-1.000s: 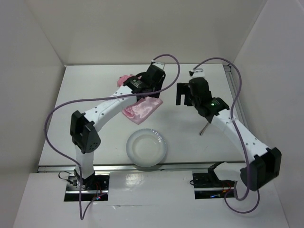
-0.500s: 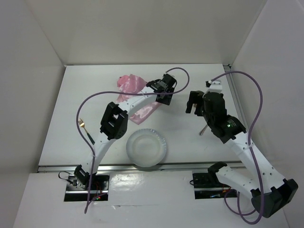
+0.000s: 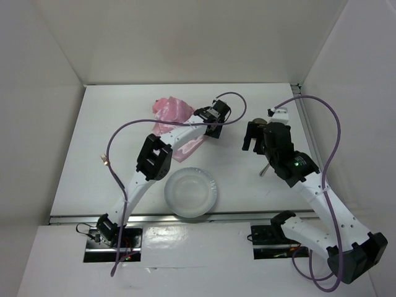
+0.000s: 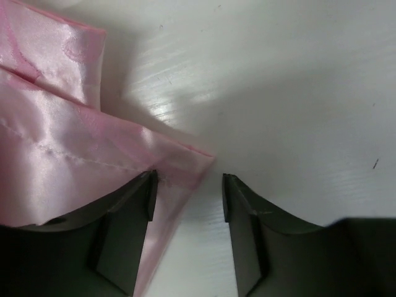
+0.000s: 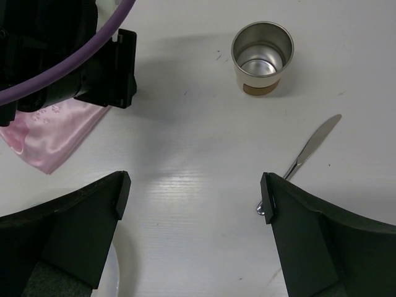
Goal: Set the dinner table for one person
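plate (image 3: 191,193): nearer than the pink mat (image 3: 175,117), just apart from it, on the dinner table (image 3: 111,124).
knife (image 5: 303,158): right of the mat, well apart, slanting far-right.
left gripper (image 4: 189,179): at the mat's right corner, jaws partly open, the corner lying between them and not yet pinched. This is judged the nearer arm.
mat axis: crumpled, running far-left from that corner.
right gripper (image 5: 195,185): right of the mat, jaws wide, empty.
cup (image 5: 262,51): upright, right of the mat, beyond the knife.
dinner table: underlies everything here.
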`<state>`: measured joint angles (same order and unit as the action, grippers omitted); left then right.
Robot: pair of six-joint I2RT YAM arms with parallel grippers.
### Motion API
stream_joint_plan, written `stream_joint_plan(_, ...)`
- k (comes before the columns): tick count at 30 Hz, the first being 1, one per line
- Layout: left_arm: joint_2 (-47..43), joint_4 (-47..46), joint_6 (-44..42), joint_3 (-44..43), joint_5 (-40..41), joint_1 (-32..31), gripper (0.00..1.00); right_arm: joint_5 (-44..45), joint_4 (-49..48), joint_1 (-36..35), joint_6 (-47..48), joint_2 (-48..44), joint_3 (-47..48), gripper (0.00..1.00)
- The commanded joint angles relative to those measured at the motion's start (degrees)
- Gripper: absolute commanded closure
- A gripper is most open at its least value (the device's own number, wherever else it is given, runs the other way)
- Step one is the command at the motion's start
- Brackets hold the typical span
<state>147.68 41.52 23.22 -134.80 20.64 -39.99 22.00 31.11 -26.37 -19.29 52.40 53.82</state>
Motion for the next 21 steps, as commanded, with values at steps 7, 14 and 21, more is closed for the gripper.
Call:
stream_joint_plan(7, 0.25, 1.38, 0.60, 0.77, -1.56, 2.01, 1.00, 2.51, -1.49, 0.09, 1.44, 0.41, -0.47, 0.00)
stream_joint_plan(14, -12.92, 1.37, -1.43, 2.87, -2.37, 4.04, 1.00, -1.05, -2.72, 0.09, 4.70, 4.01, 1.64, 0.00)
stream_joint_plan(21, -29.36, 0.85, -2.22, 9.99, -1.84, 6.67, 1.00, -7.21, -7.03, 0.62, 0.92, 6.04, 0.14, 0.00)
